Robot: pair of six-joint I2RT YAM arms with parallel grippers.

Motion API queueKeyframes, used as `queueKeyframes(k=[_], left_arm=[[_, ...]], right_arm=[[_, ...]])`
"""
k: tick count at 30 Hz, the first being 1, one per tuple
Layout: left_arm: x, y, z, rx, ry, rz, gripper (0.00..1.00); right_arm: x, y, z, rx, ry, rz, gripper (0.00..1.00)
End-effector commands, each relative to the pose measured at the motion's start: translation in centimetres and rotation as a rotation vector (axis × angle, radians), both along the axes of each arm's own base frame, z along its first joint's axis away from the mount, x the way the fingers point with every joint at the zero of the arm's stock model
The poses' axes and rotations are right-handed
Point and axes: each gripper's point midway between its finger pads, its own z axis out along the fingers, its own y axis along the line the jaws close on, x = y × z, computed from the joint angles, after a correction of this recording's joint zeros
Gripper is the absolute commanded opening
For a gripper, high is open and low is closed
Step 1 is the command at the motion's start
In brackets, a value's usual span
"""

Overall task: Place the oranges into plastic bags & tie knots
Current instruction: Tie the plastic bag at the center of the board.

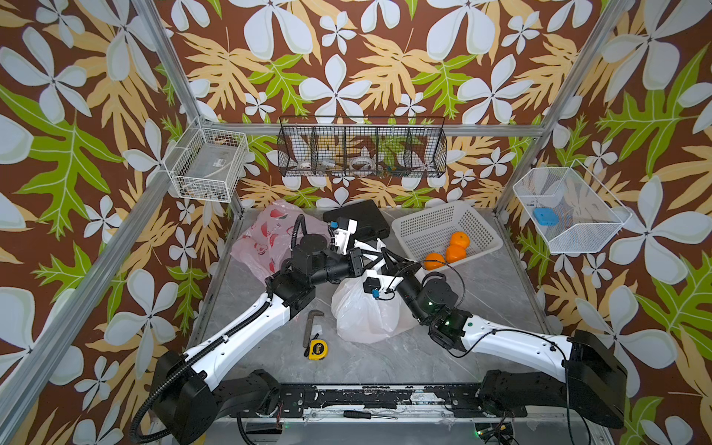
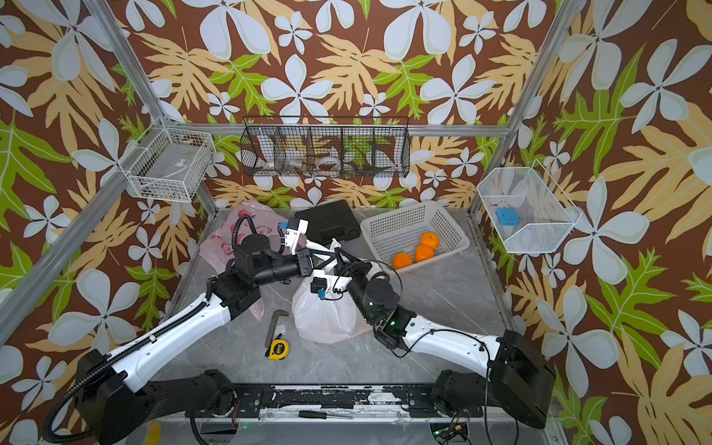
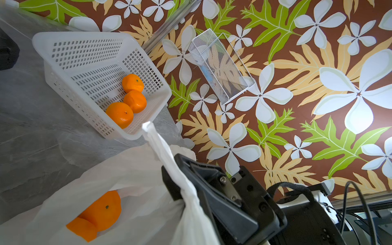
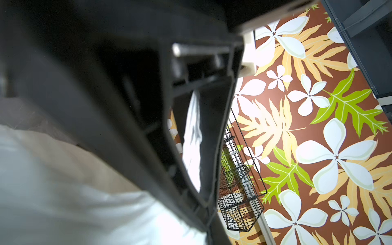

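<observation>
White bag handle (image 3: 158, 140) is clamped in my right pincer (image 4: 192, 140); left pincer (image 1: 375, 256) closed. I'd hold it taut while knotting.

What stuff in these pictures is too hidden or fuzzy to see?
- Oranges in the white bag: the left wrist view shows two; plastic and the picture's edge may hide more.
- Pink bag: in both top views the left arm covers part.
- Black wire basket: contents too small in a top view.
- Right wrist view: everything near is blurred.
</observation>
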Motion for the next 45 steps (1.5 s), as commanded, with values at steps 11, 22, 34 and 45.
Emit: queueKeyframes(k=[11,22,34,45], left_arm=[[0.1,0.0,0.5,0.02,-0.047,-0.005,0.58],[0.3,2.2,0.1,0.101,-0.135,0.088,0.81],[-4.1,6.5,-0.7,0.223,-0.453,0.149,0.75],[-11.1,-1.1,-5.4,0.184,-0.475,-0.054,0.59]], right_arm=[[-0.8,0.0,1.2,0.07,0.009,0.044,0.0],[-1.4,-1.2,0.1,0.091,0.093,0.039,0.0],[-3.6,-2.0,-4.7,0.142,0.51,0.085,0.0],[-4.1,-2.6,-4.5,0.243,0.697,0.054,0.0]])
